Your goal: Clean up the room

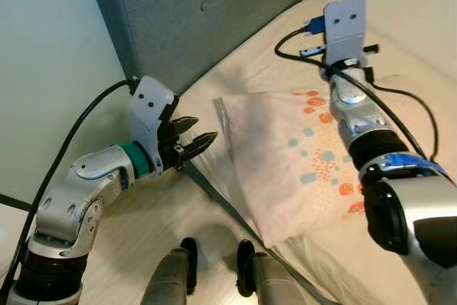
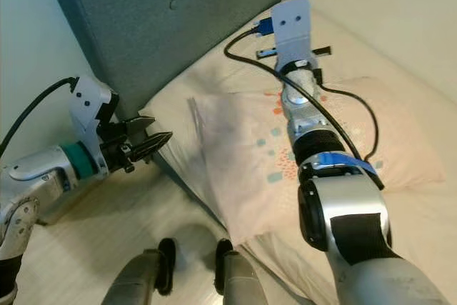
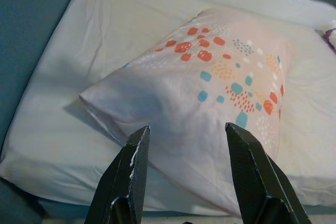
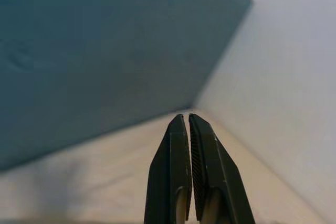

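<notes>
Soft, puffy dotted pillow (image 3: 210,93) on smooth sheet (image 3: 63,77)

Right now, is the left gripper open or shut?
Open: in the left wrist view the left gripper's two black fingers stand apart, with the patterned pillow between them.

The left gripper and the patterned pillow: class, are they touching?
Apart. In the left eye view the left gripper hangs open beside the bed, with a clear gap before the near corner of the pillow.

A cream-sheeted bed (image 1: 235,69) carries a pale pillow (image 1: 300,155) with orange and teal spots.
</notes>
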Available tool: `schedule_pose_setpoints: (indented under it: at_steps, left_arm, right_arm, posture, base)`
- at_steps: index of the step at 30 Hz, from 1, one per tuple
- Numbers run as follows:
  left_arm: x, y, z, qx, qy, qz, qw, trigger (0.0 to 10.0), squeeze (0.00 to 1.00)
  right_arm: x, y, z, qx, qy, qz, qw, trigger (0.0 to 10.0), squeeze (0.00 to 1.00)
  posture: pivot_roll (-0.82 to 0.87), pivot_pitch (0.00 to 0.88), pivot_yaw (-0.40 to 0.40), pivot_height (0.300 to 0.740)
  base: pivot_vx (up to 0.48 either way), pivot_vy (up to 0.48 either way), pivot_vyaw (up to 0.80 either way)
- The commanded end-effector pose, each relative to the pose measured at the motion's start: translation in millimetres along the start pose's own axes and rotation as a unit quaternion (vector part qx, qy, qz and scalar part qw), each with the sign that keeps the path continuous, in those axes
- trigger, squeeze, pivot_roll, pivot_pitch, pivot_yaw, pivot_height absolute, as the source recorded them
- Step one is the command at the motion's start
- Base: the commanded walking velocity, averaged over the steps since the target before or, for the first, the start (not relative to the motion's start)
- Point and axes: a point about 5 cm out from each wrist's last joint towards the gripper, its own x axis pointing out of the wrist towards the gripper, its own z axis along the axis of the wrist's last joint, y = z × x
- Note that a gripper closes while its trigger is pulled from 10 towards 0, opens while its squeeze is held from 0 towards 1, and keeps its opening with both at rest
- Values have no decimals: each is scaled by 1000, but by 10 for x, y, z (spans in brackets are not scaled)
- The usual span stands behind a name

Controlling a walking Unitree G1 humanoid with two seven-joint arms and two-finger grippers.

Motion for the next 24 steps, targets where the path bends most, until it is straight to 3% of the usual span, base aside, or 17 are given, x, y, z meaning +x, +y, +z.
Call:
schedule_pose_setpoints:
  at_steps: [1,2,4,5,6,7,9,10,12,13,14,15,20,21,24]
  left_arm:
    - [21,-50,-36,-2,9,-7,1000,10000,0]
    - [21,-53,-34,-1,10,-6,1000,10000,0]
    - [21,-53,-34,-1,10,-6,1000,10000,0]
    - [18,-55,-34,0,10,-3,1000,10000,0]
    - [15,-62,-37,0,10,-2,1000,10000,0]
    - [15,-62,-37,0,10,-2,1000,10000,0]
    - [14,-79,-60,1,15,-1,1000,10000,0]
    - [14,-79,-60,1,15,-1,1000,10000,0]
    - [28,-84,-83,3,21,3,1000,10000,0]
    - [28,-84,-83,3,21,3,1000,10000,0]
    - [34,-77,-93,4,24,8,1000,10000,0]
    - [37,-65,-103,5,27,12,1000,10000,0]
    - [38,-57,-112,6,30,13,999,10000,0]
    - [39,-49,-116,6,31,14,999,10000,0]
    - [39,-49,-116,6,31,14,999,10000,0]
  right_arm:
    - [26,20,26,18,5,6,1000,0,0]
    - [12,42,-52,20,36,5,999,431,0]
    - [12,42,-52,20,36,5,999,431,0]
    - [-27,55,-166,23,71,0,997,7882,0]
    - [-99,51,-315,27,106,-12,994,10000,0]
    - [-99,51,-315,27,106,-12,994,10000,0]
    - [-316,41,-665,30,179,-32,983,10000,0]
    - [-316,41,-665,30,179,-32,983,10000,0]
    - [-591,-32,-1015,46,252,-71,964,10000,0]
    - [-591,-32,-1015,46,252,-71,964,10000,0]
    - [-753,-121,-1186,71,288,-110,949,10000,0]
    - [-961,-264,-1372,106,322,-171,925,10000,0]
    - [-1104,-426,-1464,121,328,-233,907,10000,0]
    - [-1179,-522,-1496,121,325,-271,898,10000,1000]
    - [-1179,-522,-1496,121,325,-271,898,10000,1000]
  posture:
    - [47,215,-22,740]
    - [50,217,-26,740]
    - [50,217,-26,740]
    - [50,220,-27,740]
    - [50,224,-26,740]
    - [50,224,-26,740]
    - [48,227,-23,740]
    - [48,227,-23,740]
    - [47,233,-19,740]
    - [47,233,-19,740]
    - [45,235,-17,740]
    - [41,238,-12,740]
    - [37,240,-8,740]
    - [33,241,-6,740]
    - [33,241,-6,740]
  base:
    - [0,0,0]
    - [0,0,0]
    - [0,0,0]
    - [0,0,0]
    - [0,0,0]
    - [0,0,0]
    - [0,0,0]
    - [0,0,0]
    - [0,0,0]
    - [0,0,0]
    - [0,0,0]
    - [0,0,0]
    - [0,0,0]
    - [0,0,0]
    - [0,0,0]
